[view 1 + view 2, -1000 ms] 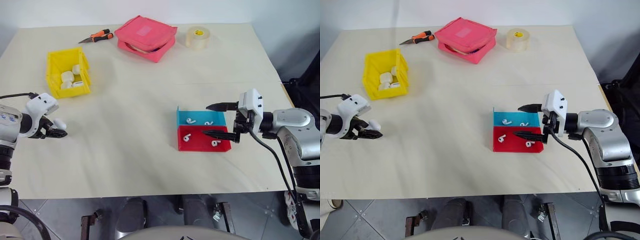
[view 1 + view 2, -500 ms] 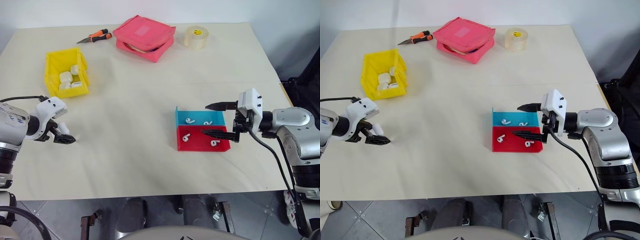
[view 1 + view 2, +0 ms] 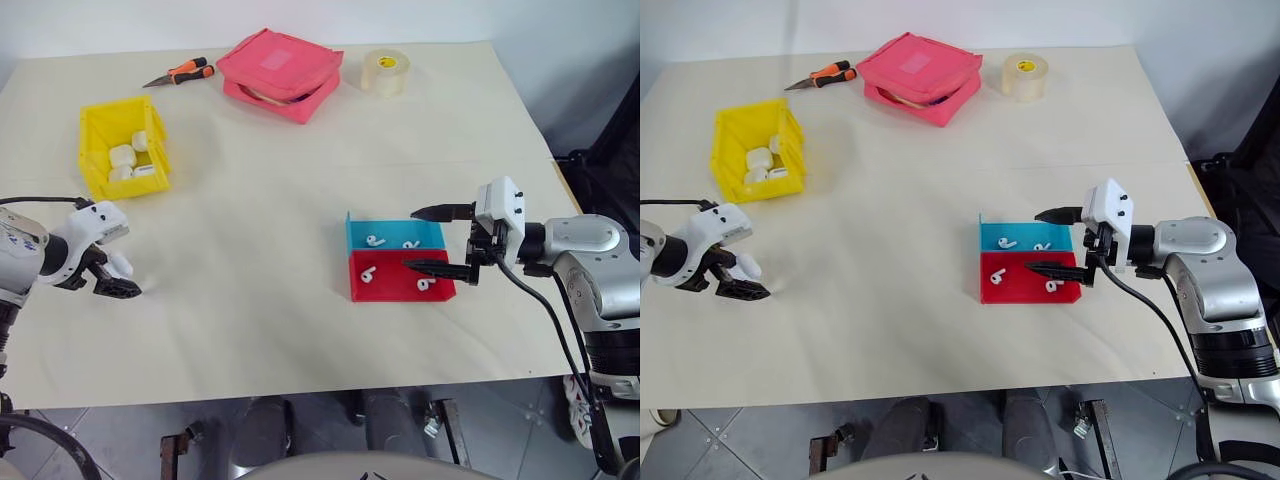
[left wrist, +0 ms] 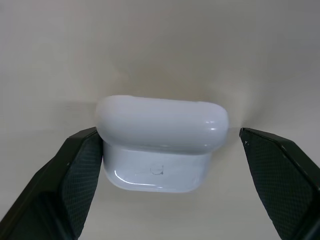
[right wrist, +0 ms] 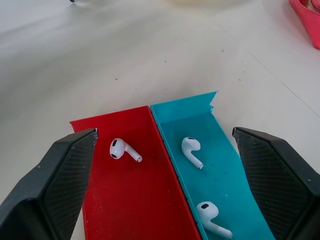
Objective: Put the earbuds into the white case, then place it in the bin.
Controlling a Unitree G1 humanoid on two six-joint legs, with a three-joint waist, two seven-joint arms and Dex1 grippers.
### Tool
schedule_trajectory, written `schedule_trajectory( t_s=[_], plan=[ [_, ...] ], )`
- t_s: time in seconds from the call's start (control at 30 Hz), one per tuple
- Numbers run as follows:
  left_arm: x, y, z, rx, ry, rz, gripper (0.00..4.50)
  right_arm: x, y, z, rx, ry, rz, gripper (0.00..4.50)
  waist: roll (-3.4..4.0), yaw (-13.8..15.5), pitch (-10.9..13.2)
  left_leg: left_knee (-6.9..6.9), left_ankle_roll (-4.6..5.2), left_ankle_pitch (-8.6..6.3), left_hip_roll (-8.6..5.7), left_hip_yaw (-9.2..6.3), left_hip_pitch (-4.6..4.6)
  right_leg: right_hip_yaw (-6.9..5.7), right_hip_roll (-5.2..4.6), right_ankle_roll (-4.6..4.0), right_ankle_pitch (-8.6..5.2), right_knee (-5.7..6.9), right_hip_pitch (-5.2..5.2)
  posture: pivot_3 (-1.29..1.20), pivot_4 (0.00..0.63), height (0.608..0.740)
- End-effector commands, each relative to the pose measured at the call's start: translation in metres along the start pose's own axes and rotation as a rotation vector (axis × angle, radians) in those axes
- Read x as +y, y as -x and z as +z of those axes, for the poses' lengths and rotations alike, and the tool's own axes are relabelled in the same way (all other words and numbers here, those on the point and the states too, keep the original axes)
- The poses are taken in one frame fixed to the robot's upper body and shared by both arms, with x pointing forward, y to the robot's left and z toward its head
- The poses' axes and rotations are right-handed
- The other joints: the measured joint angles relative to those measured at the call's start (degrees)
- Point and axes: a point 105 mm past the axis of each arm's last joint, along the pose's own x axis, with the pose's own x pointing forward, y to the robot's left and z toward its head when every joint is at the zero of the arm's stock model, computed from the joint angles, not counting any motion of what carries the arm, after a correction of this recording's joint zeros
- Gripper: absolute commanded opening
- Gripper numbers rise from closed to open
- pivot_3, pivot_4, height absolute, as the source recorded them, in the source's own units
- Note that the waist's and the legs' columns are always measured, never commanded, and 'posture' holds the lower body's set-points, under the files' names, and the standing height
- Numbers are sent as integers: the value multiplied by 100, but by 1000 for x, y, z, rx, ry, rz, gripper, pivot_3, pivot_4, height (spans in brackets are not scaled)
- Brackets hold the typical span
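Left gripper (image 4: 165, 165) hangs spread wide over the table (image 3: 300, 180), the white case (image 4: 161, 142) sitting between its fingers, one finger touching, the other apart. Right gripper (image 3: 430, 240) is open above the red tray (image 3: 395, 285) and blue tray (image 3: 392, 232) holding earbuds (image 5: 122, 149). The yellow bin (image 3: 120, 145) sits beyond the left gripper.

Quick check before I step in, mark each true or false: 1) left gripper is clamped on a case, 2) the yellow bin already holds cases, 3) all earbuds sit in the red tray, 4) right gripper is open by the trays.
1) False. The left gripper is open; the white case lies between its fingers, one finger clear of it.
2) True. The bin holds several white cases.
3) False. Earbuds lie in both the red tray and the blue tray.
4) True. The right gripper is open by the trays.
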Motion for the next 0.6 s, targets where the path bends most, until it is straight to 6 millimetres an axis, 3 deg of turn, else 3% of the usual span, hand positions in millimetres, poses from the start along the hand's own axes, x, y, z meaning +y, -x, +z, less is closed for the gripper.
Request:
schedule_trajectory(
  t_s=[0.03, 0.4, 0.5, 0.6],
  plan=[
    [4, 9, -7, 26, -37, 13, 4490, -3, 8, 9, -13, 34, -23, 4500, -4, -5, 4, 0, 0, 0, 1, 0, 0, 0, 0, 0, 0, 0, 0, 0, 150, 740],
    [4, 0, -18, 52, -5, 27, 4490, -2, 7, 9, -13, 30, -20, 4500, -2, -7, 6, 0, 8, -5, 2, 2, 3, 0, 1, 0, 0, 3, -1, 0, 150, 740],
    [3, -2, -18, 50, 8, 28, 3868, -3, 6, 9, -14, 31, -20, 4500, -2, -10, 7, 0, 14, -8, 3, 2, 4, 1, 3, 0, 0, 5, -1, 0, 150, 740],
    [1, -4, -18, 49, 20, 24, 2945, -4, 6, 10, -14, 32, -21, 4500, 0, -10, 7, 0, 16, -9, 4, 3, 5, 0, 4, 0, 0, 5, -1, 0, 150, 740]
  ],
)
